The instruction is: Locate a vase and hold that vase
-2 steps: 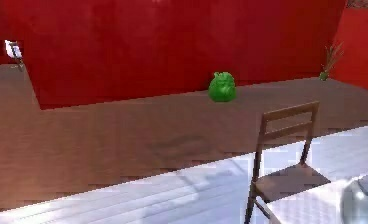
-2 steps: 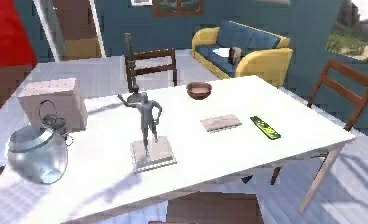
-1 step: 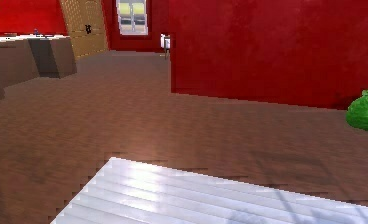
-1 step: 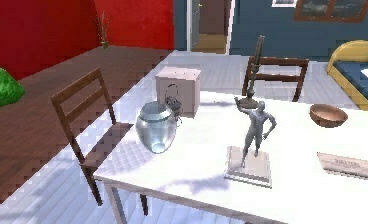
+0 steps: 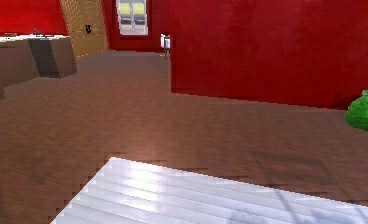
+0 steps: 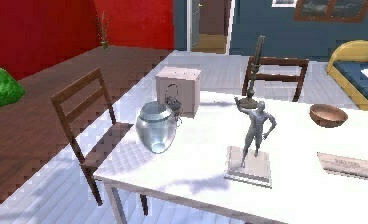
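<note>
White bench [image 6: 297, 135] close in on the arm side view. On it, toward the left end, the vase [image 6: 157, 127] — upright, resting on the top, just past a wooden chair [image 6: 90, 122]. Locating judged done; holding not yet done. Left to do, by estimate: bring the arm to the vase, take it, lift it clear of the bench. Fingers — cannot tell their state from these pictures.

Vase itself: clear blue-grey glass, round belly, short narrowed neck, bright highlights on the shoulder. Probably smooth and slippery; likely best taken near the neck. Crowded on its far side: a small dark handled object [image 6: 172, 98] just behind, then a pale box [image 6: 180, 85]. Well apart along the bench, a grey figure statue [image 6: 254, 140] on a square base; further right, a brown bowl [image 6: 328, 115].

Beyond the bench: second chair [image 6: 274, 68], dark blue wall, edge of a yellow sofa [image 6: 354, 62].

Forward view: pale plank floor [image 5: 192, 195] nearest, brown floor, then red wall [image 5: 272, 50], green tied garbage bag at the right edge.
</note>
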You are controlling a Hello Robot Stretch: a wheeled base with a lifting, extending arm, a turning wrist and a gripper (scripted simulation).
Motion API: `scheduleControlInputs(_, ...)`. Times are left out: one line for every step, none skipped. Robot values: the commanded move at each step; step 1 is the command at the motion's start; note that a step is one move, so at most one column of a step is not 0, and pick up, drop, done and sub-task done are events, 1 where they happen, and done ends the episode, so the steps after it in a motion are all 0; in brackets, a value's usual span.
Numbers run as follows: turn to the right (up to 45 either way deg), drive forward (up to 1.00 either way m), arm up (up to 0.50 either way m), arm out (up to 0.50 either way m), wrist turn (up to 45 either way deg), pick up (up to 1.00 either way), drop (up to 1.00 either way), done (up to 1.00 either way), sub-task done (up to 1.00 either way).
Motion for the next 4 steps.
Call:
scheduleControlInputs(0.0,0.0,0.38,0.0,0.0,0.0,0.0,0.0,0.0)
scheduleControlInputs(0.0,0.0,0.0,0.38,0.0,0.0,0.0,0.0,0.0)
scheduleControlInputs(0.0,0.0,0.0,0.0,45.0,0.0,0.0,0.0,0.0)
scheduleControlInputs(0.0,0.0,0.0,0.0,45.0,0.0,0.0,0.0,0.0)
